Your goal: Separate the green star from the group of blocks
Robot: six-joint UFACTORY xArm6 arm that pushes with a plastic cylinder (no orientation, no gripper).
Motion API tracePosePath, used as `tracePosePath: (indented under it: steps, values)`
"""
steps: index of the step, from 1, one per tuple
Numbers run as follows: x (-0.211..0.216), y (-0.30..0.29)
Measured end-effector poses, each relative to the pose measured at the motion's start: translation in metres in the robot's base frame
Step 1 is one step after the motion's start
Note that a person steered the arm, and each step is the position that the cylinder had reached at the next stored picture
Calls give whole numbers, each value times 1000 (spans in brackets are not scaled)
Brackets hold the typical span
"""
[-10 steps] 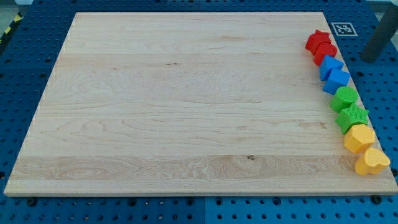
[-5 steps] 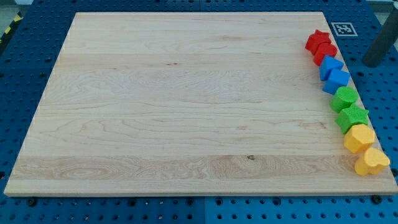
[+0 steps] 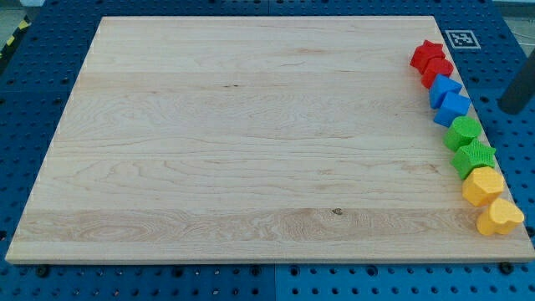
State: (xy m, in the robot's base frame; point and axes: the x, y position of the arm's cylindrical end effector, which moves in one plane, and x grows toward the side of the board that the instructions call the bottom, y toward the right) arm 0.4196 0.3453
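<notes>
The green star (image 3: pixel 474 156) lies in a column of blocks along the board's right edge. From the view's top down the column holds a red star (image 3: pixel 427 53), a red block (image 3: pixel 437 72), two blue blocks (image 3: pixel 445 87) (image 3: pixel 455 108), a rounded green block (image 3: pixel 462 131), the green star, a yellow block (image 3: pixel 482 185) and a yellow heart (image 3: pixel 500 216). The green star touches the green block above it and the yellow block below it. My tip (image 3: pixel 511 109) is off the board, over the blue pegboard, to the right of the lower blue block and up-right of the green star.
The wooden board (image 3: pixel 251 142) rests on a blue perforated table. A black-and-white marker tag (image 3: pixel 461 38) sits just off the board's top right corner.
My tip has moved down and a little to the right along the outside of the board's right edge. No block has moved.
</notes>
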Motion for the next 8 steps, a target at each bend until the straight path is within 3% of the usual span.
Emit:
tracePosePath:
  steps: [3,8]
  values:
    - [74,0]
    - [85,-37]
